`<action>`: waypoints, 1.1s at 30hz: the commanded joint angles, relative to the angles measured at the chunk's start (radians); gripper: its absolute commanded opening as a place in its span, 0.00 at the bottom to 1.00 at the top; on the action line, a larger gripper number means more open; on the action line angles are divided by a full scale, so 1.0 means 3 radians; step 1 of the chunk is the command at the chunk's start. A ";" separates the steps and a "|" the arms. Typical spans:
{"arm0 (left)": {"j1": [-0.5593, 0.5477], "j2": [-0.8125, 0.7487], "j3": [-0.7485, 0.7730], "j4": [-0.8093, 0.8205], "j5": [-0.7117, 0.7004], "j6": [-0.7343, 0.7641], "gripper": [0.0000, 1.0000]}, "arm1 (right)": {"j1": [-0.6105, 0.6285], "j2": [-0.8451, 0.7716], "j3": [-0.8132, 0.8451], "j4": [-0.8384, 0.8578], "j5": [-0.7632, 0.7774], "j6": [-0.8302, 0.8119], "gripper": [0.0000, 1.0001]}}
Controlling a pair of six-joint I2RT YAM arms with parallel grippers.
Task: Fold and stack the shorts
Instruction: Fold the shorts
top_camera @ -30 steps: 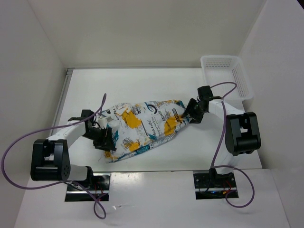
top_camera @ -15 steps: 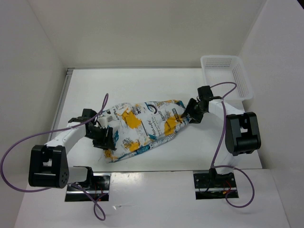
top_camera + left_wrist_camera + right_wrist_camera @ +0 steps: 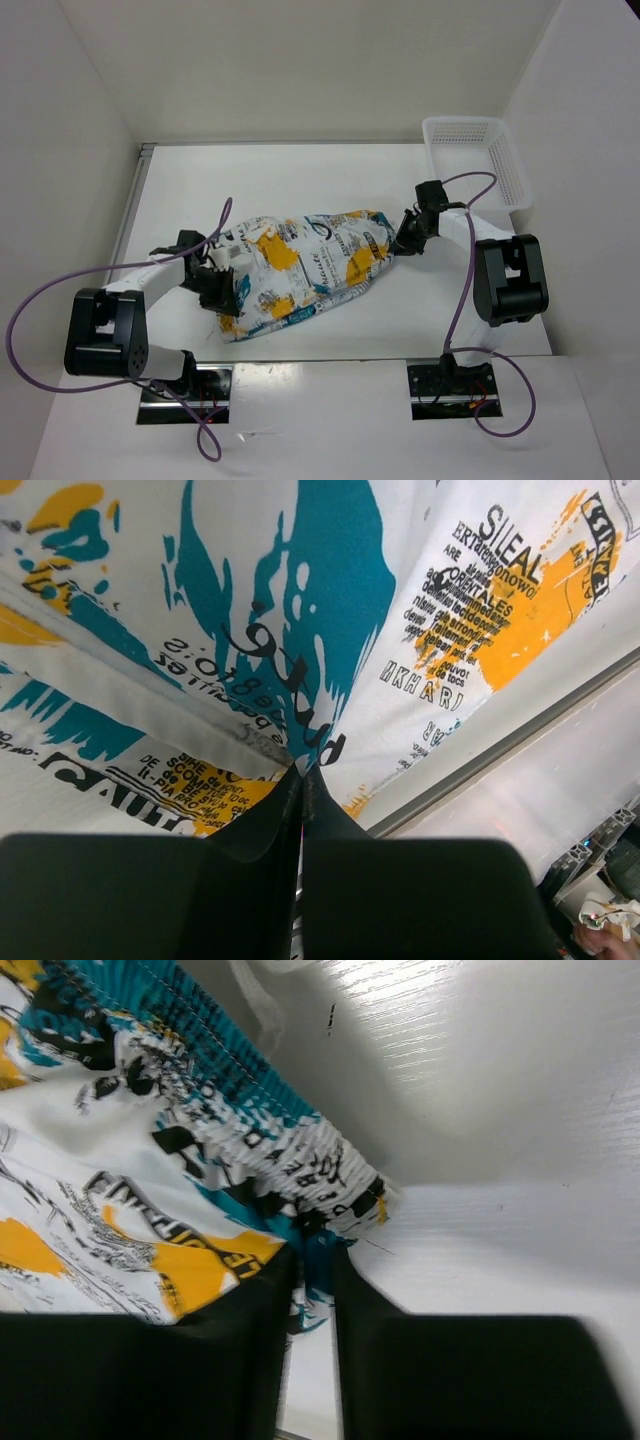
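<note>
1. From above, the soft white fabric shorts [image 3: 300, 272], printed in teal, orange-yellow and black, lie crumpled across the middle of the white worktop [image 3: 300, 180], slanting from near-left to far-right.
2. The left gripper [image 3: 222, 288] sits at their near-left end and the right gripper [image 3: 405, 240] at their far-right end. The jaws are hard to read from here.
3. The left wrist view settles it: the black fingers [image 3: 250, 830] are clamped together on a pinch of fabric.
4. The right wrist view shows its fingers [image 3: 250, 1300] nipping the gathered waistband, with cloth between them.
5. Only the top view shows the white plastic mesh basket [image 3: 508, 170], at the far-right corner.
</note>
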 commanded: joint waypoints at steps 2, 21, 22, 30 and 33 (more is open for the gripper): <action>-0.0014 0.0048 0.0172 -0.0115 -0.0004 0.0013 0.00 | -0.0025 0.0014 0.0080 0.0062 0.0040 -0.0026 0.14; 0.0477 -0.0356 0.1094 -0.1066 -0.0336 0.0013 0.00 | 0.0224 -0.0462 0.0556 -0.0837 -0.0042 -0.0486 0.06; 0.0523 -0.0356 0.1038 -0.1067 -0.0337 0.0013 0.00 | 0.0255 -0.0462 0.0485 -0.0838 -0.0012 -0.0486 0.06; 0.0554 -0.0433 0.0526 -0.0944 -0.0184 0.0013 0.31 | 0.0292 -0.0278 0.0182 -0.0761 0.0050 -0.0348 0.65; 0.0554 -0.0433 0.0652 -0.0862 -0.0147 0.0013 0.69 | 0.0292 -0.0318 0.0365 -0.0791 0.0192 -0.0348 0.68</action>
